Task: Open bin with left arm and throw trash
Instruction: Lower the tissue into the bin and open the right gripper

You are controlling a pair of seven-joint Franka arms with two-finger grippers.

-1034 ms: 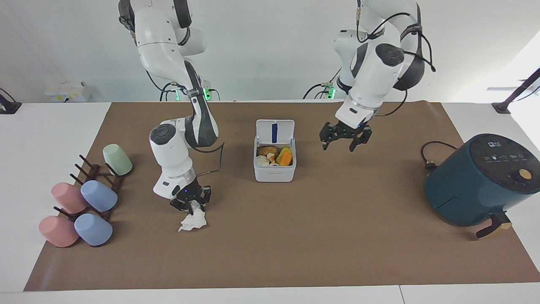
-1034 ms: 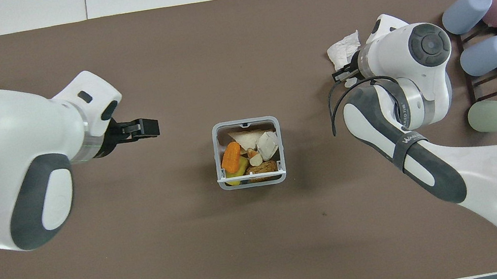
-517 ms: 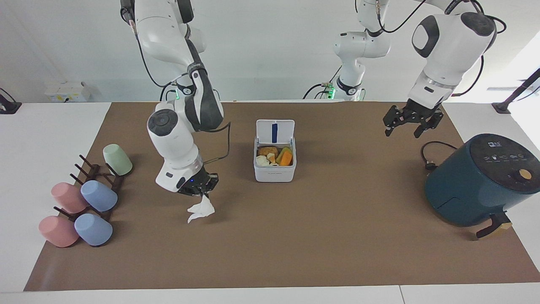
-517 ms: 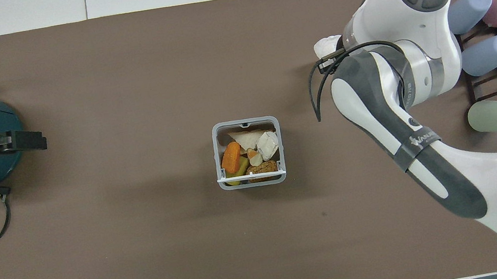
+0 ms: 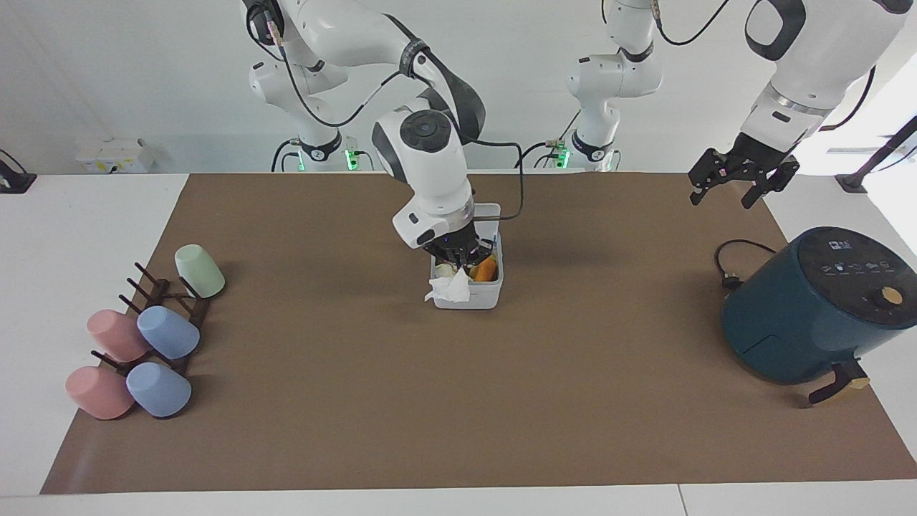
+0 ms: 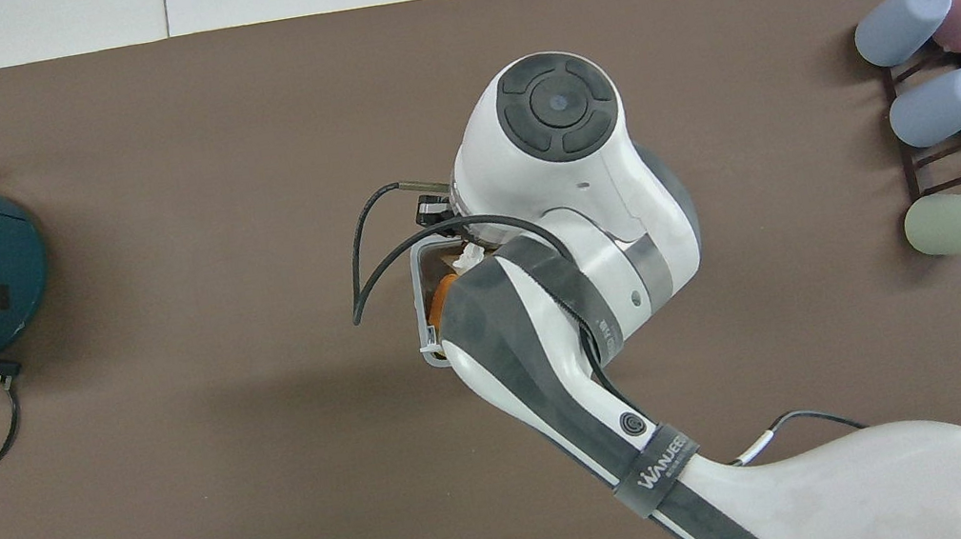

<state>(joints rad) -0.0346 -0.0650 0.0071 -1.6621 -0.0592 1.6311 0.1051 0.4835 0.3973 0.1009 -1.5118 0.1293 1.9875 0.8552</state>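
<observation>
Facing view: a brown mat (image 5: 458, 373) covers a white table (image 5: 79, 236) before a plain white wall. At the right arm's end of the table a rack (image 5: 161, 312) holds five cups (image 5: 168, 332), pink, blue and green. At the left arm's end sits a dark teal appliance (image 5: 817, 304) with its cord (image 5: 734, 261) coiled on the mat.

Mid-mat stands the bin (image 5: 473, 294), its lid up and mostly hidden by the right arm. Orange and pale scraps show inside. The right gripper (image 5: 458, 258) is directly over the bin's open top, fingers closed on a white tissue (image 5: 450, 287), which hangs from them and drapes over the bin's rim on the side away from the robots. In the overhead view the right arm covers much of the bin (image 6: 427, 316), with its left side, an orange scrap and some tissue (image 6: 467, 259) showing.

The left gripper (image 5: 741, 179) hangs in the air with fingers spread wide and nothing in them, over the mat's corner by the appliance; that arm waits.
</observation>
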